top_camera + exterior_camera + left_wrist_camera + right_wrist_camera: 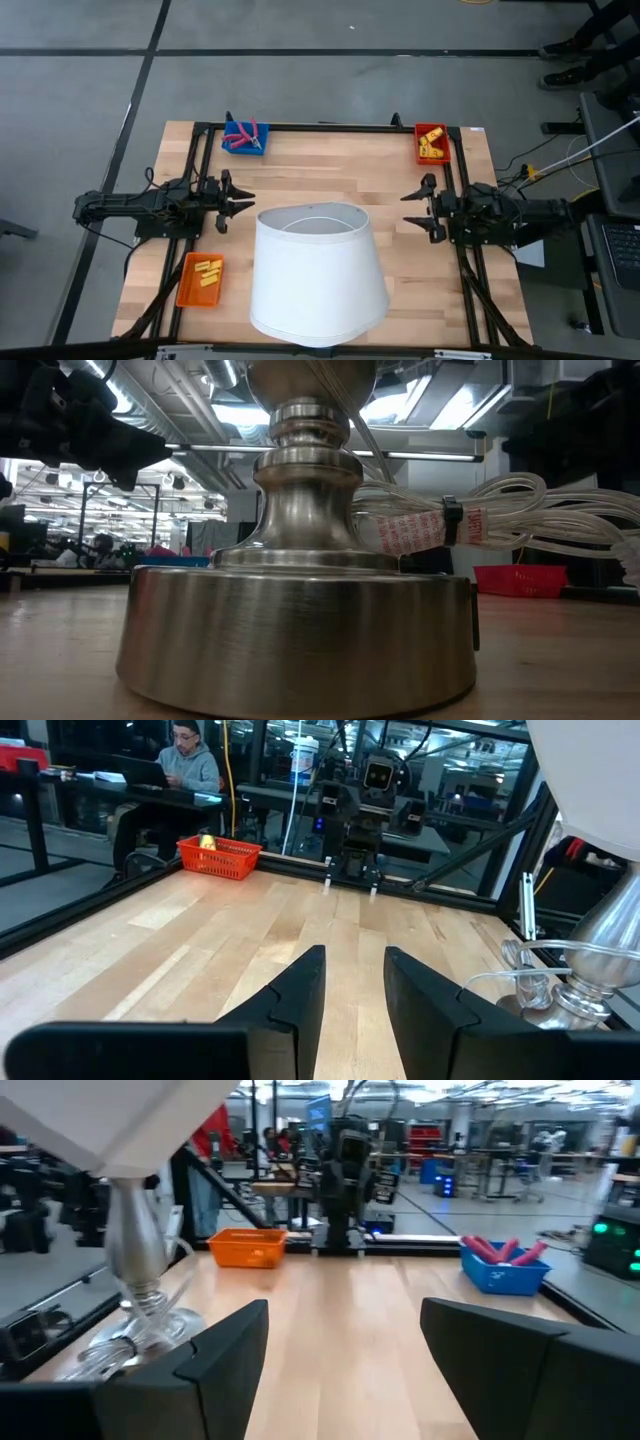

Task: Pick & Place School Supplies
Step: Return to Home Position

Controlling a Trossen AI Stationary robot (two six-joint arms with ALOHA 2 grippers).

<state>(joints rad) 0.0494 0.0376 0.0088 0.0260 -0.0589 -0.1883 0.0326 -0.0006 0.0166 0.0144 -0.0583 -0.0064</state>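
The school supplies lie in three trays. A pink-handled tool [243,135] [500,1250] rests in the blue tray [228,146] at the far left. Yellow pieces [432,139] fill the red tray [421,156] at the far right. More yellow pieces [208,271] lie in the orange tray [188,293] at the near left. My left gripper [243,197] [355,952] hovers level over the left side of the table, open by a narrow gap, nothing between its fingers. My right gripper [408,210] [345,1305] hovers level at the right side, open wide and empty.
A lamp with a big white shade [318,270] stands mid-table toward the near edge, between the two grippers. Its metal base [300,630] and bundled cord [480,520] fill the low view. A person [185,770] sits beyond the table's right side. Bare wood lies toward the far edge.
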